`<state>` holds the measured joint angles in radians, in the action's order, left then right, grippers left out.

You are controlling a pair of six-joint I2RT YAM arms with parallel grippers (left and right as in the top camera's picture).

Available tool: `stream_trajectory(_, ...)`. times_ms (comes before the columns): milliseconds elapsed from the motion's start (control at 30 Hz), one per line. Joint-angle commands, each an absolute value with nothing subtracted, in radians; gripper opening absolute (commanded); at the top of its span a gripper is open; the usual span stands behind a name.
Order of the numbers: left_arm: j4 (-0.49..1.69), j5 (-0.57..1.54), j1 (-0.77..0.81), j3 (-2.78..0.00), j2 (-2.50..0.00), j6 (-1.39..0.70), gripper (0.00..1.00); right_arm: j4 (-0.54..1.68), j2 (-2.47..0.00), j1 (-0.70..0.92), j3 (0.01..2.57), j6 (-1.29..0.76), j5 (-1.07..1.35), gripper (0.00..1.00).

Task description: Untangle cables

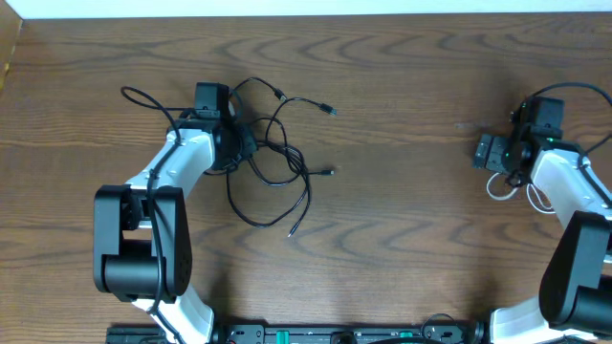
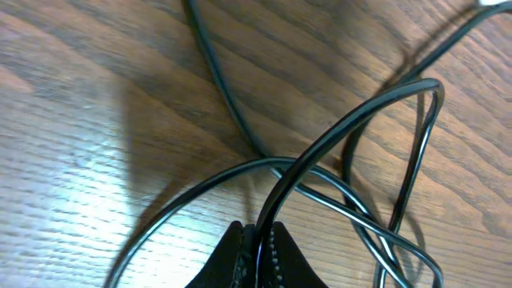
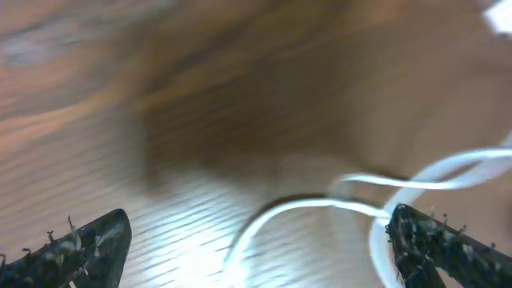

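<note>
- The left gripper (image 2: 258, 244) sits at the bottom edge, its fingertips pinched tight on a black cable (image 2: 344, 126).
- That cable arches up to the right, then loops back down.
- Other black cables (image 2: 226, 102) cross it on the wooden table (image 2: 80, 120).

table (image 1: 402, 191): dark brown wood grain, across whole view | far edge: white strip (image 1: 287, 7) | far left: paler brown edge (image 1: 7, 53)

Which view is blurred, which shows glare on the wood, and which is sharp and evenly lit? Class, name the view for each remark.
Overhead: sharp and evenly lit across the table. Left wrist: black cables crisp, but a pale glare patch on the wood at left. Right wrist: smeared throughout, the white cable soft-edged, with glare low on the wood.
</note>
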<state>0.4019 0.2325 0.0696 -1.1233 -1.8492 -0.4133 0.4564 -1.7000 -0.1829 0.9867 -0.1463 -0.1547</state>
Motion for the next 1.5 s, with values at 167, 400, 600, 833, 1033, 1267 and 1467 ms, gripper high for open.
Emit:
stream_trajectory(167,0.38,0.247,0.133,-1.114,-1.837,-0.332,0.08,0.292,-1.702,-0.147,0.993,-0.084,0.038,0.99)
stream_trajectory(400,0.363,0.247,0.198,-1.114,-1.837,-0.299,0.08,0.273,-1.702,-0.099,0.986,-0.047,0.3,0.99)
stream_trajectory(600,0.334,0.31,0.255,-1.114,-1.837,-0.204,0.07,0.28,-1.702,-0.03,0.933,-0.047,0.297,0.79)
stream_trajectory(833,0.316,0.56,0.302,-1.115,-1.837,0.001,0.08,0.229,-1.702,0.009,0.845,-0.047,0.298,0.22)
stream_trajectory(1033,0.327,0.873,0.302,-1.115,-1.836,0.199,0.07,0.192,-1.702,0.037,0.811,-0.039,0.358,0.62)
stream_trajectory(1267,0.322,0.963,0.302,-1.115,-1.836,0.178,0.08,0.12,-1.702,0.104,0.811,0.068,0.799,0.79)
stream_trajectory(1467,0.27,0.987,0.302,-1.115,-1.836,0.009,0.08,0.063,-1.702,0.194,0.811,-0.015,0.893,0.83)
